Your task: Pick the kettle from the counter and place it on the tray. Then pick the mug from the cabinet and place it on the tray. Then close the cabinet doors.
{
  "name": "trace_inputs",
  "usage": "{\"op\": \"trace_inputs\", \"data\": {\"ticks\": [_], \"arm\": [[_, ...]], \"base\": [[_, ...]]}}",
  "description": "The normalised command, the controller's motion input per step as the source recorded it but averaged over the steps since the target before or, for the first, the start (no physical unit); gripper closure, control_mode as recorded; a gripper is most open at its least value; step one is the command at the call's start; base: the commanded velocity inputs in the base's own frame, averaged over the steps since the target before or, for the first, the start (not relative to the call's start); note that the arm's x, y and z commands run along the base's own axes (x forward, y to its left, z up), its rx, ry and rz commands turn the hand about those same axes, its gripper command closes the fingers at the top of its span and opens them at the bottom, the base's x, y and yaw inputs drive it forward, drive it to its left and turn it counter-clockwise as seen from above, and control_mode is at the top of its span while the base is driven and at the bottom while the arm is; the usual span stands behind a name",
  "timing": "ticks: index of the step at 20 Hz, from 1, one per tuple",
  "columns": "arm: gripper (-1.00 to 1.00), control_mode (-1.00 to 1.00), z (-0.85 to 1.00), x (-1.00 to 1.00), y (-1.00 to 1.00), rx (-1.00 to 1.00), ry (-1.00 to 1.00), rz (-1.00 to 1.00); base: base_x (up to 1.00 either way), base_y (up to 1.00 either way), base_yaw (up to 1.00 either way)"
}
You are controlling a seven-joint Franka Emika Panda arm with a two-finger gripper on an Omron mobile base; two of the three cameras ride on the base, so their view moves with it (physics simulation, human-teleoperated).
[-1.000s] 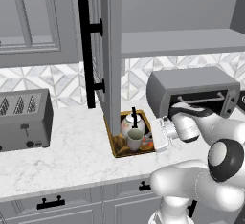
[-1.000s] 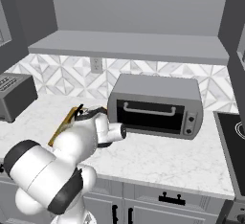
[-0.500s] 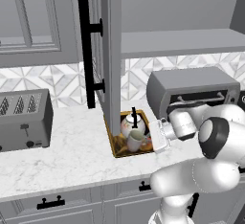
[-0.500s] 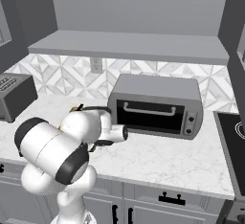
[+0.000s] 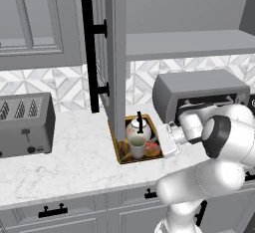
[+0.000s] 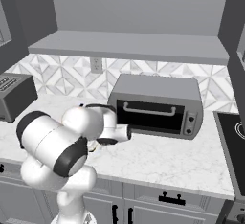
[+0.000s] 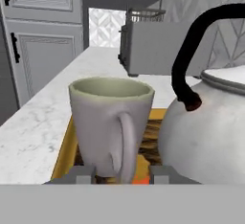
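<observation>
While the small cream-beige ceramic mug (image 7: 111, 122) stood upright on the golden-brown-rimmed rectangular tray (image 5: 119, 150) on the white marble surface (image 5: 64, 162), just in front of the round white kettle with its upright black handle (image 7: 210, 127), the gripper (image 7: 117, 174) sat low behind the mug's loop handle. Its jaws stood spread, one to each side of that handle and apparently off it, pinching nothing. To finish this release cleanly, they should probably part a little more and back straight out, clear of handle and kettle. The tall grey panelled cabinet door (image 5: 112, 53) hung open above the tray.
</observation>
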Motion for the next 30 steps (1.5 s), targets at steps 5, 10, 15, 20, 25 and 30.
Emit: {"op": "trace_inputs", "data": {"ticks": [5,10,15,20,25,30], "arm": [[-1.0,-1.0,0.51,-0.37,0.0,0.0,0.01,0.0],[-1.0,-1.0,0.93,-0.66,-0.21,-0.04,0.28,-0.29],[-1.0,-1.0,0.98,-0.25,-0.54,0.0,0.56,-0.53],[-1.0,-1.0,0.36,-0.02,-0.19,-0.14,0.37,-0.44],[-1.0,-1.0,0.02,-0.01,-0.03,0.0,0.02,-0.02],[-1.0,-1.0,0.66,-0.06,-0.53,0.1,0.25,-0.36]], "base": [[0.0,0.0,0.0],[0.0,0.0,0.0],[0.0,0.0,0.0],[0.0,0.0,0.0],[0.0,0.0,0.0],[0.0,0.0,0.0]]}}
